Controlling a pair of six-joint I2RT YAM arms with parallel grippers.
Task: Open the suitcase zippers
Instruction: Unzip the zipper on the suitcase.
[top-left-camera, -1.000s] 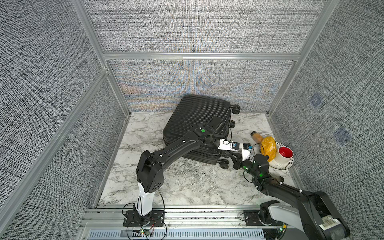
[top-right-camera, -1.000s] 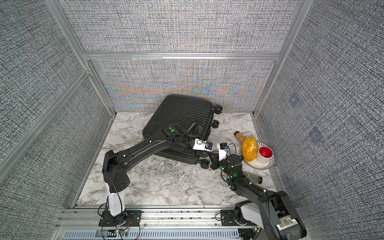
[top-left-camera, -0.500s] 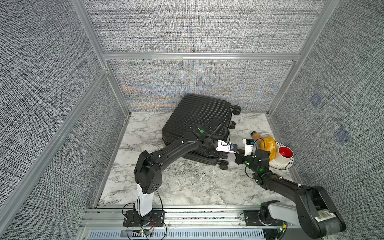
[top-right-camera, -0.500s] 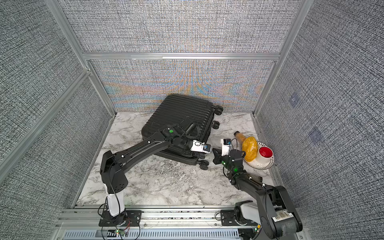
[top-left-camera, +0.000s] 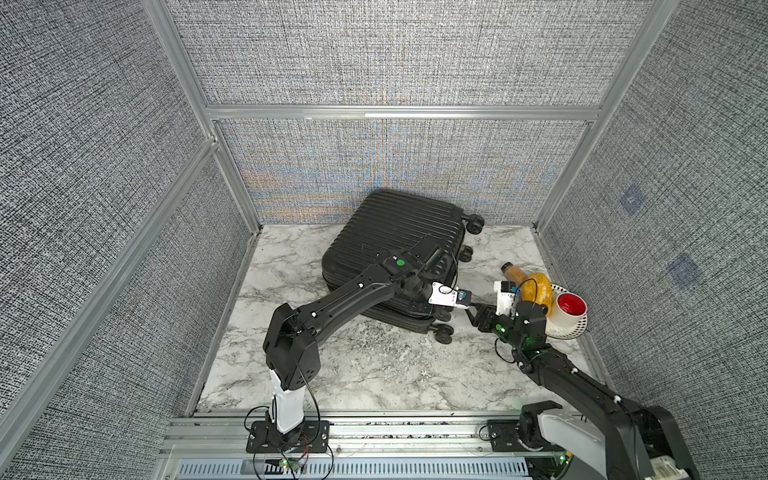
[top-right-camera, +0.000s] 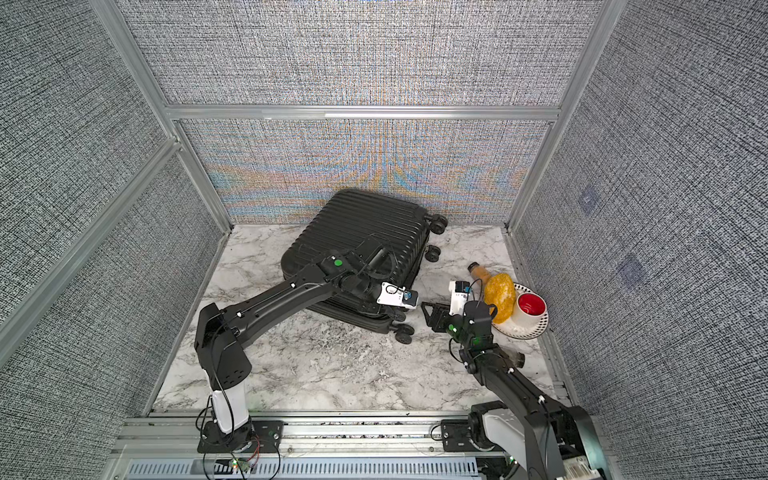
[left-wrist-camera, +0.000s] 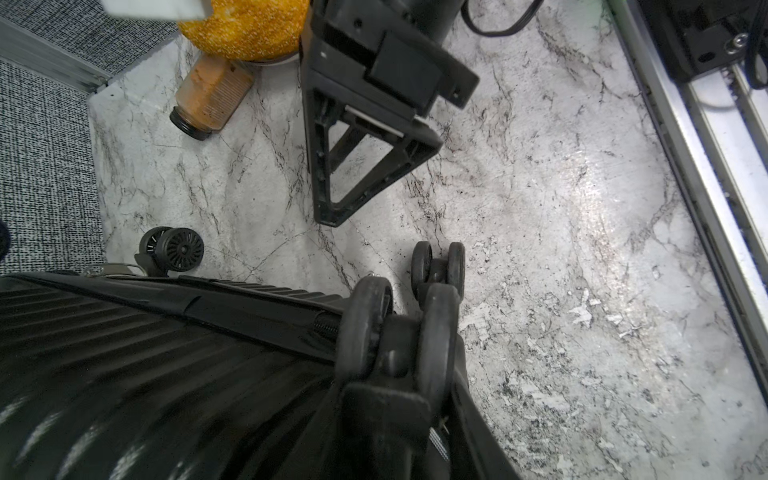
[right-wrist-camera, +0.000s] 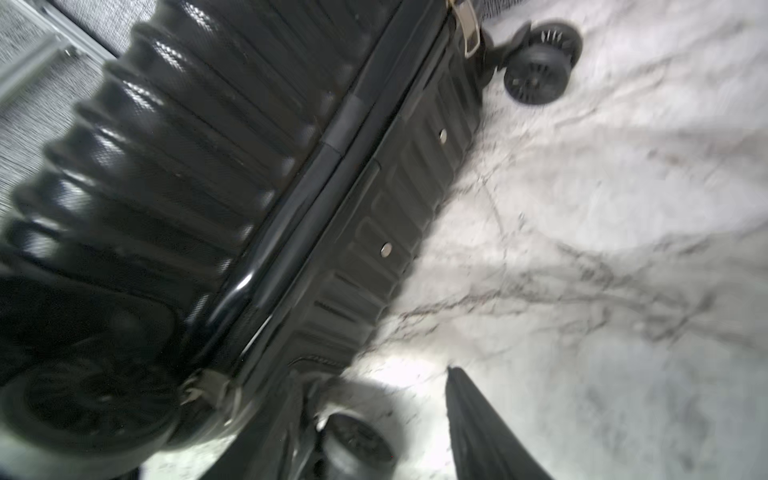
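Observation:
The black ribbed suitcase (top-left-camera: 395, 237) (top-right-camera: 361, 232) lies flat on the marble table. Its zipper track (right-wrist-camera: 332, 166) runs along the seam on the wheel side. One metal pull tab (right-wrist-camera: 467, 29) (left-wrist-camera: 104, 270) hangs near the far wheel, and another (right-wrist-camera: 203, 386) sits by the near wheel. My left gripper (top-left-camera: 440, 313) (top-right-camera: 395, 311) (left-wrist-camera: 399, 399) reaches over the case's near right corner and is shut on a spinner wheel mount (left-wrist-camera: 395, 332). My right gripper (top-left-camera: 478, 318) (top-right-camera: 432, 318) (right-wrist-camera: 374, 386) hangs open just right of that corner, holding nothing.
At the right edge a white plate (top-left-camera: 575, 330) carries a red-lined cup (top-left-camera: 571, 307) and a yellow mesh lump (top-left-camera: 538, 291), with an orange bottle (top-left-camera: 515, 272) lying beside it. A clear jar (top-right-camera: 515, 357) lies under the right arm. Grey walls close three sides.
My right gripper was shut against the case's near corner and now stands open, drawn back a little to the right. The left arm holds its place at the wheel.

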